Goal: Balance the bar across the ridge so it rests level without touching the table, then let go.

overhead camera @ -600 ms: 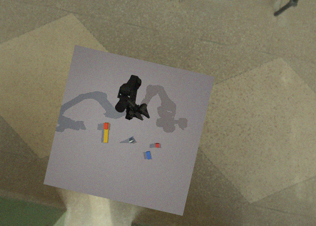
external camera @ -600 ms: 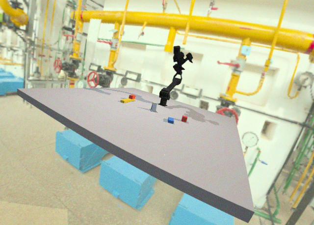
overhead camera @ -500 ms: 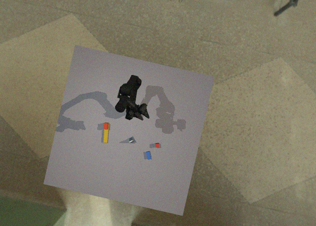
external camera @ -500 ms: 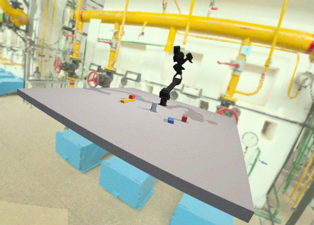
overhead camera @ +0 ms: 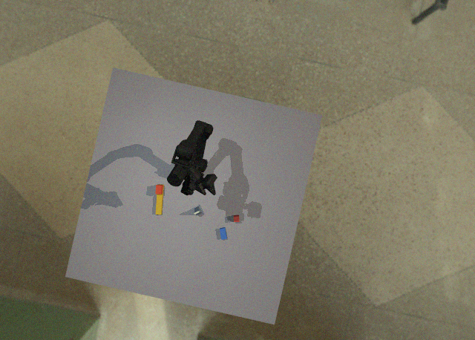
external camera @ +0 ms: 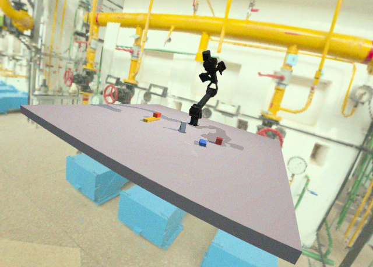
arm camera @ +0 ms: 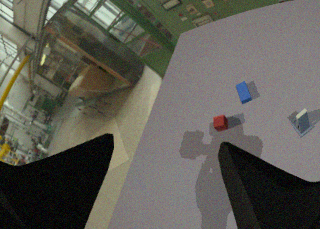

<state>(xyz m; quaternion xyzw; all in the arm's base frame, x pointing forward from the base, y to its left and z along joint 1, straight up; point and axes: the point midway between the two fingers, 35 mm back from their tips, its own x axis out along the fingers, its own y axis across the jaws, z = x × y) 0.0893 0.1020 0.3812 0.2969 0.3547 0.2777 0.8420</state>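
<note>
The yellow bar (overhead camera: 159, 205) (external camera: 149, 119) lies on the table, with an orange-red block (overhead camera: 159, 189) (external camera: 157, 115) on one end. The small grey ridge (overhead camera: 197, 210) (external camera: 182, 126) (arm camera: 303, 121) stands on the table to the right of the bar in the top view, with nothing on it. My gripper (overhead camera: 208, 193) (arm camera: 167, 145) is open and empty, raised high above the table, away from the bar and the ridge. The bar is out of the wrist view.
A blue block (overhead camera: 223, 233) (external camera: 202, 143) (arm camera: 244, 92) and a separate red block (overhead camera: 236, 218) (external camera: 218, 141) (arm camera: 220, 123) lie on the table (overhead camera: 172, 267) (external camera: 235, 179) (arm camera: 280, 49), on the other side of the ridge from the bar. The arm's shadows fall across the table.
</note>
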